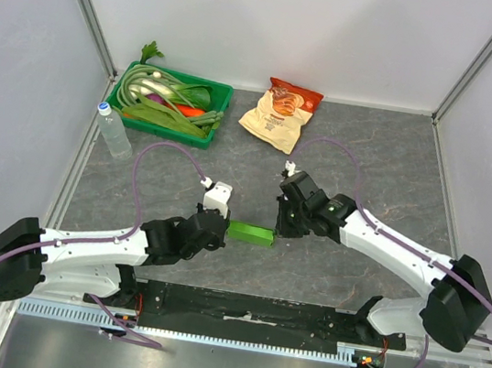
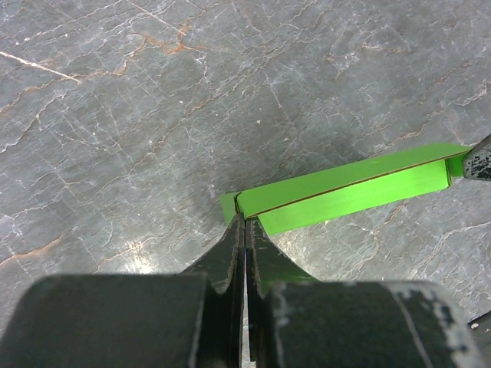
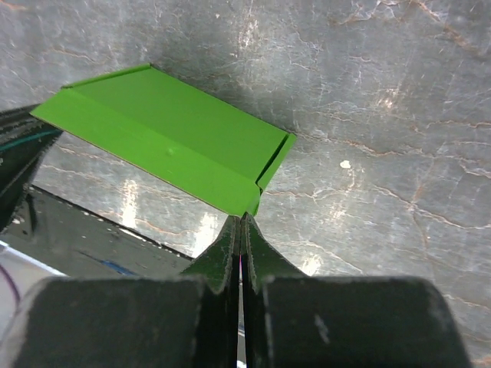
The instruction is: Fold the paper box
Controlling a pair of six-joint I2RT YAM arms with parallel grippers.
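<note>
The paper box (image 1: 250,234) lies just below the middle of the top view. It is a partly folded lime-green shape spanning the gap between the two arms, well apart from the tray of vegetables (image 1: 170,103) and the snack bag (image 1: 280,110) near the top of the frame.

The left gripper (image 2: 245,224) has its fingers pressed together at the box's left end. In its wrist view the card's edge runs straight into the seam between them, so we read it as pinching that end. The right gripper (image 3: 243,220) is pressed together too, its tips touching the box's near corner at the centre of its wrist view. Whether any card is caught there we cannot tell.

We judge the box very light and thin: fairly stiff across its panels, ready to bend at the creases, and easily kinked by a hard pinch. It also looks smooth enough to slide out of a fingertip hold. The best holds seem to be the edges and end flaps close to a crease, one at each end, so a panel turns about its fold without the middle buckling.
</note>
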